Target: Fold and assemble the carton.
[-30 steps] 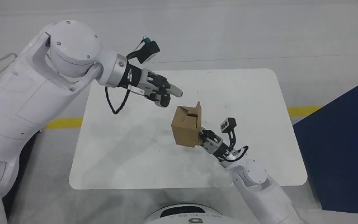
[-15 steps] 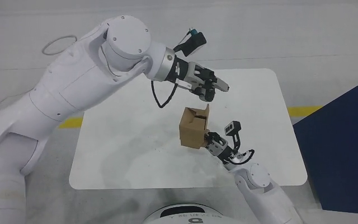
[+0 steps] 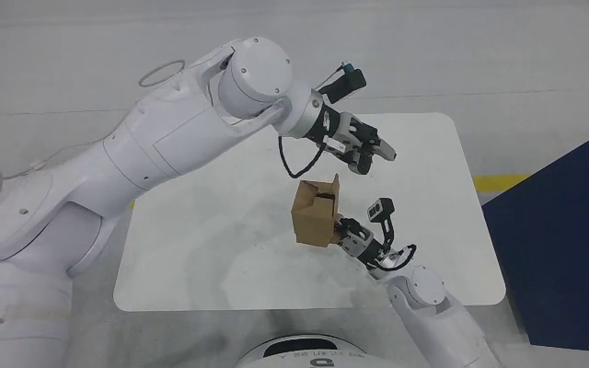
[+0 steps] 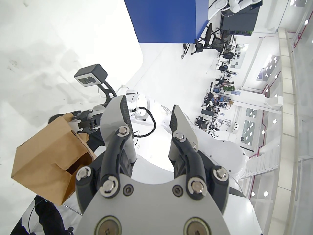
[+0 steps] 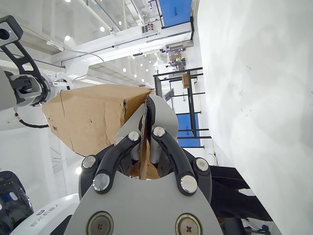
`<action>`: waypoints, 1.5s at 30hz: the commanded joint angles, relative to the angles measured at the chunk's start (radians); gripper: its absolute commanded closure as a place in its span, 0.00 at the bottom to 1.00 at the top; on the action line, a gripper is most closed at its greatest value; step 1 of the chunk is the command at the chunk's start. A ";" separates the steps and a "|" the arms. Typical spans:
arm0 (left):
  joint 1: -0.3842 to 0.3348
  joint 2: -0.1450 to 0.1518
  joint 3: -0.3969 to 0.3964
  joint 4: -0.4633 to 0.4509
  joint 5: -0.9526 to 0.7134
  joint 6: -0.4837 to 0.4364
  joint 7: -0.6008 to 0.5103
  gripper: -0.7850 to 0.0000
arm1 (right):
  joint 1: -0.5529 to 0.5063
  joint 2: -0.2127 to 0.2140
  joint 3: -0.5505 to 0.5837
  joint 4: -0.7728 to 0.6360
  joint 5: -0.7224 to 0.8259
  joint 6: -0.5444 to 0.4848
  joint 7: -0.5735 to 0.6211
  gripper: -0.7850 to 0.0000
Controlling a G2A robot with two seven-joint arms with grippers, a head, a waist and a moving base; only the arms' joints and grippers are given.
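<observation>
the right tool (image 5: 146, 108) clamps one wall of the half-formed carton (image 3: 315, 213) over the counter (image 3: 184, 258). the left tool (image 4: 149, 113) hangs open and empty just past it. folding looks midway; next, likely, the left presses the standing flap (image 3: 333, 189) inward.

White table (image 3: 202, 248), grey floor (image 3: 460, 55), blue partition (image 3: 552, 258), yellow line (image 3: 499, 182)

The carton (image 3: 315, 213) is a small brown corrugated box. It is erected, but its upper end is open, with one flap standing up, and its creases are worn. It is tilted slightly over the counter's middle, with one wall pinched between the right gripper's (image 3: 340, 231) jaws.
</observation>
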 commanded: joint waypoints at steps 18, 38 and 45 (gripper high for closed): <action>0.121 0.065 -0.084 -0.116 0.146 0.084 -0.068 0.49 | 0.021 -0.004 -0.014 -0.011 -0.006 0.020 -0.029 1.00; 0.292 0.185 -0.372 -0.300 0.181 0.120 -0.032 0.22 | 0.009 -0.006 0.010 0.013 0.099 -0.017 0.016 1.00; 0.360 0.249 -0.556 -0.422 0.230 0.173 -0.078 0.08 | 0.009 -0.006 0.010 0.013 0.101 -0.018 0.018 1.00</action>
